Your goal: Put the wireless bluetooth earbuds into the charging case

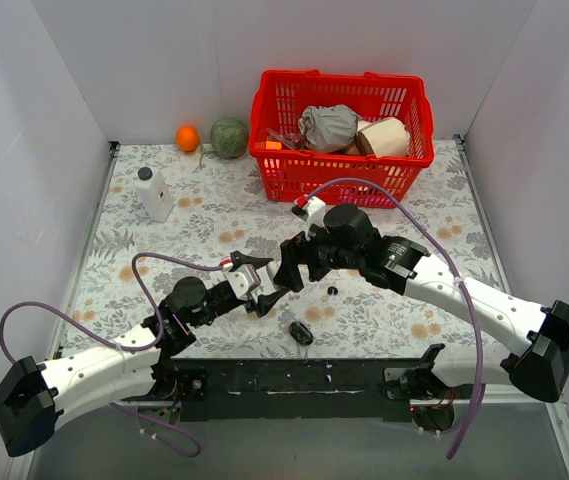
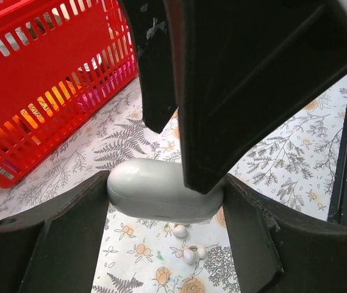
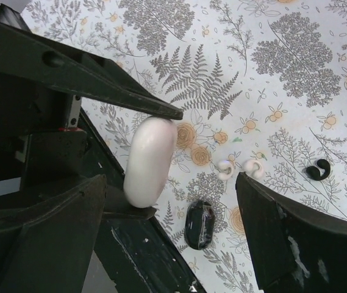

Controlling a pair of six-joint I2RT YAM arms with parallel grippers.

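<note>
Left gripper point(image 2: 164, 204): closed down on the charging case point(image 2: 161, 196), one finger at each end of the pebble, at lower centre of the left wrist frame. In the right wrist view the same case shows left of centre, pinched between those two black fingers. The lid appears shut. Right gripper point(image 3: 172, 183): spread wide and holding nothing, with the case showing between its fingers in its own view. I take the earbuds point(image 3: 225, 170) to be the two small pale pieces lying side by side on the floral cloth point(image 3: 295, 67) just right of centre, though at this size I cannot confirm it. A black curled piece point(image 3: 318, 171) lies further right and a black oval object point(image 3: 199, 224) at lower centre. Handling assessment: the case is rigid, light and glossy, so it is likely to squirt out of a light end-on pinch. I judge a hold across the base half, clear of the lid seam, to be safest, leaving the lid free to lift. The buds are tiny, smooth and apt to roll; each wants a gentle fingertip pinch across its body.
</note>
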